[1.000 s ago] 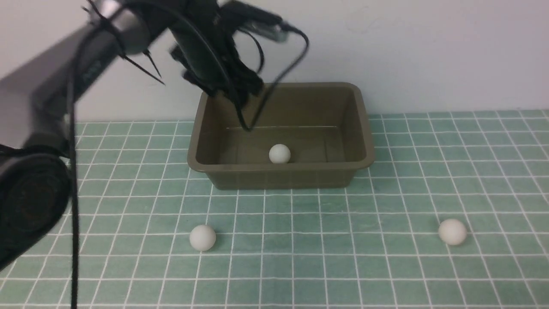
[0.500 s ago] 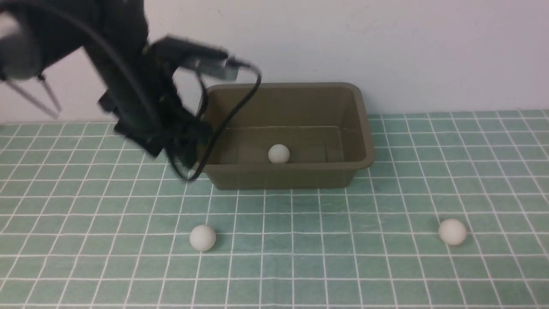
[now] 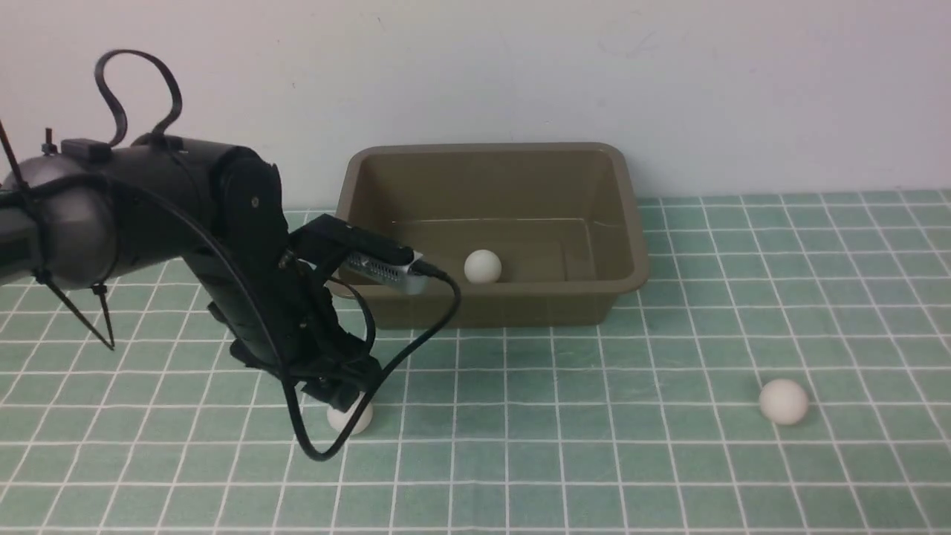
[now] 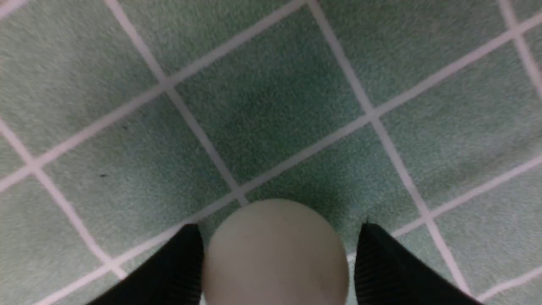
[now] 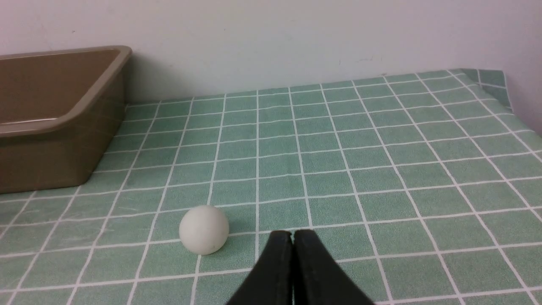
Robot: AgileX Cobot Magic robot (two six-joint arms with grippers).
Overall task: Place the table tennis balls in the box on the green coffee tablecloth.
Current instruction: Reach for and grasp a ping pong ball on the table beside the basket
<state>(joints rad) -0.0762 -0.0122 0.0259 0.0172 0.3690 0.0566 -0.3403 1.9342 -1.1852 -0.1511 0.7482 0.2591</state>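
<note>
Left pincer, spread astride the seven-o'clock ball, has swung down from the box's eleven-o'clock side; right pincer is pressed together.

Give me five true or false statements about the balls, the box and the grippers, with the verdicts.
1. One ball lies inside the box. True.
2. The right gripper is wide open. False: it is shut.
3. Another ball sits between the left gripper's fingertips. True.
4. The box is upside down. False: it stands upright, opening upward.
5. All three balls are on the tablecloth, outside the box. False: only two are.
</note>
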